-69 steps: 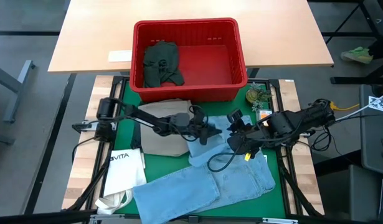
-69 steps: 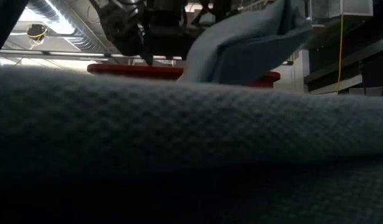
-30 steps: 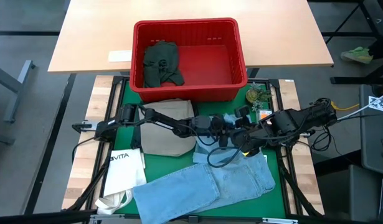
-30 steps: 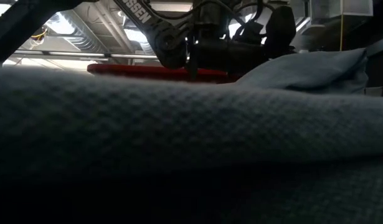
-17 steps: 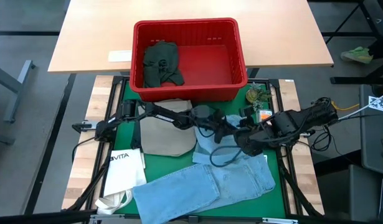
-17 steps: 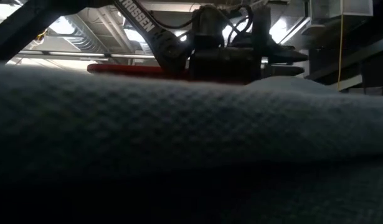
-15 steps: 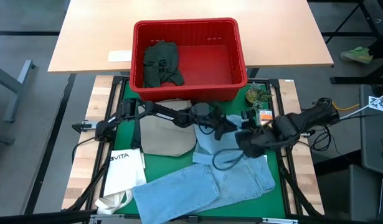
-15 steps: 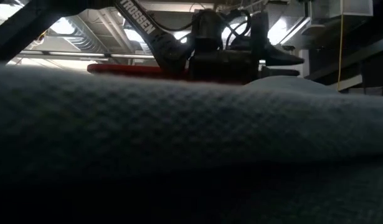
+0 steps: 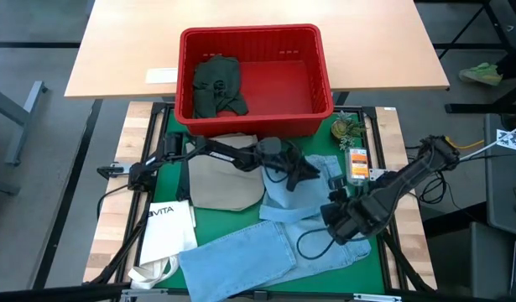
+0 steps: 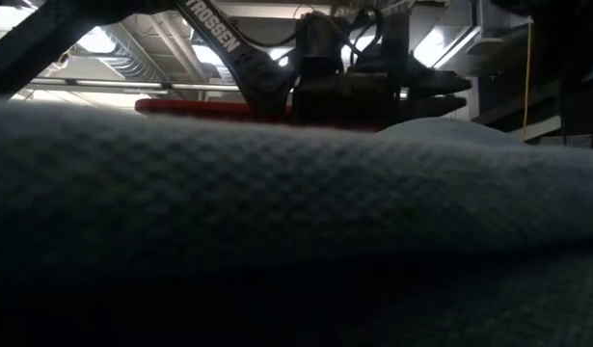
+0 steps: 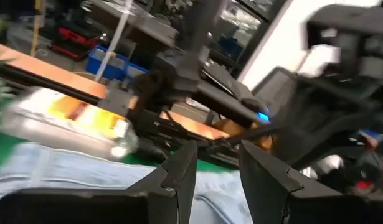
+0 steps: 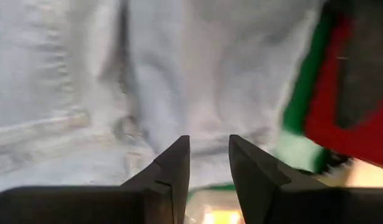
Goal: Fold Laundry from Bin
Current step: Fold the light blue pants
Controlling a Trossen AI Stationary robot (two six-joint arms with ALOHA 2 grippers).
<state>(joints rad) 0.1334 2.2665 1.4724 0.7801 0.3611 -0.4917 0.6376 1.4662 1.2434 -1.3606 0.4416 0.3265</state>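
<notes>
The red bin point(image 9: 251, 77) stands at the far side with a dark green piece point(image 9: 216, 86) lying in it. A folded tan garment point(image 9: 222, 180) and the far part of the light blue jeans point(image 9: 299, 191) lie flat on the green mat. The rest of the jeans point(image 9: 274, 250) lies spread along the near edge. My left gripper point(image 9: 316, 174) reaches level over the far part of the jeans, open with nothing between its fingers point(image 11: 217, 165). My right gripper point(image 9: 336, 221) slants down over their near part, also open point(image 12: 208, 158). Cloth close to the lens fills most of the low view.
A white "VITA" tote bag point(image 9: 167, 228) lies at the near left. An orange packet point(image 9: 357, 163) and a small green object point(image 9: 347, 128) sit at the mat's far right. A wooden table point(image 9: 123, 50) carries the bin.
My right gripper has dropped and swung toward the near edge, from beside the far part of the jeans to over their near part. My left gripper has turned a little toward the table's right. The jeans' raised far part has sunk flat onto the mat.
</notes>
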